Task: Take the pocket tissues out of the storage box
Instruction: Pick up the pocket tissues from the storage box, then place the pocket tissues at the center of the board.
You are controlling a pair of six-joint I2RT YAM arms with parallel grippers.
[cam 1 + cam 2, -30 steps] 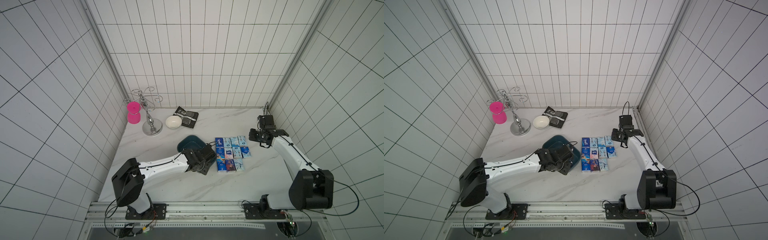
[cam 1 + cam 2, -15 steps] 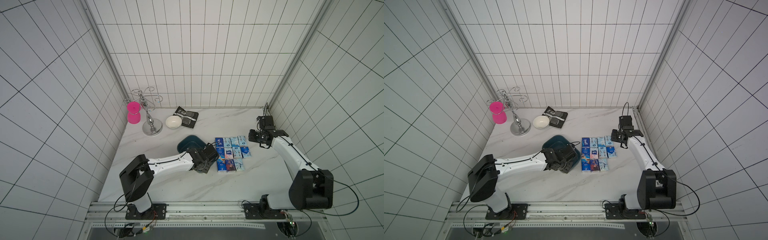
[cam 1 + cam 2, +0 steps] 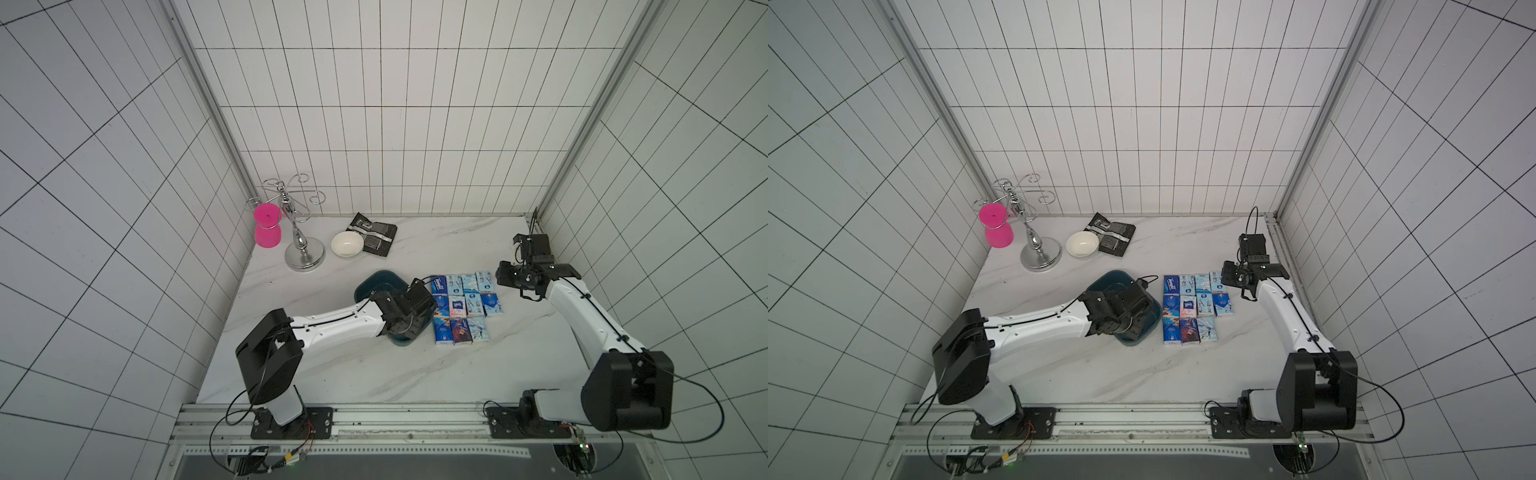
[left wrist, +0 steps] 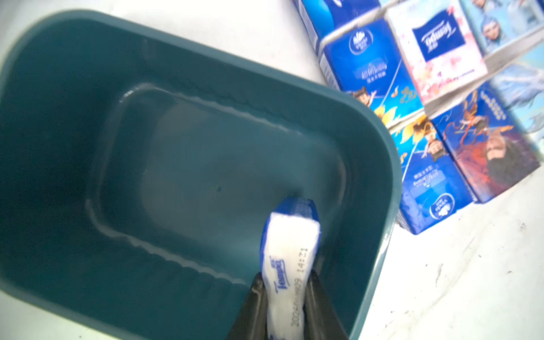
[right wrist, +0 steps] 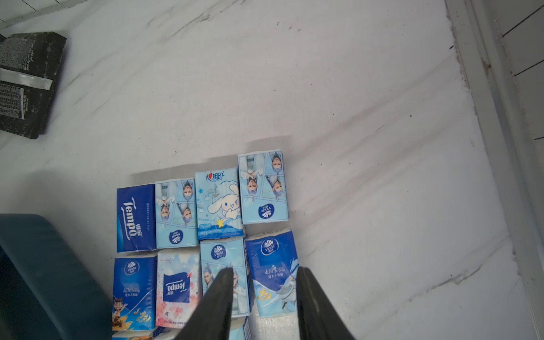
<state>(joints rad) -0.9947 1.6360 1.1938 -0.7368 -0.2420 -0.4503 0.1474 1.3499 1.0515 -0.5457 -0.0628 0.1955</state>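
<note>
Left wrist view gave the clearest evidence: the storage box [image 4: 73, 73] was found nearly emptied, with a single Tempo tissue packet [image 4: 290, 235] seen inside it and no other packet on its bare floor. That packet was pinched on edge by the left claw [image 4: 284, 282], which was clamped onto it. Its free end pointed down toward the box floor, close to the wall; whether it touched the floor could not be told.

In both top views the other pocket tissues [image 3: 456, 305] were seen laid flat on the surface [image 3: 374, 374] in a tidy grid just beside the storage box. Eleven were counted, as far as could be made out, and the row of three left one place unfilled.

The task was therefore judged almost done. What was left was for the gripped packet to be lifted clear of the box rim and set down outside. The right claw [image 5: 264, 269] was seen spread apart and empty, hung above the grid's packets farthest from the storage box.
</note>
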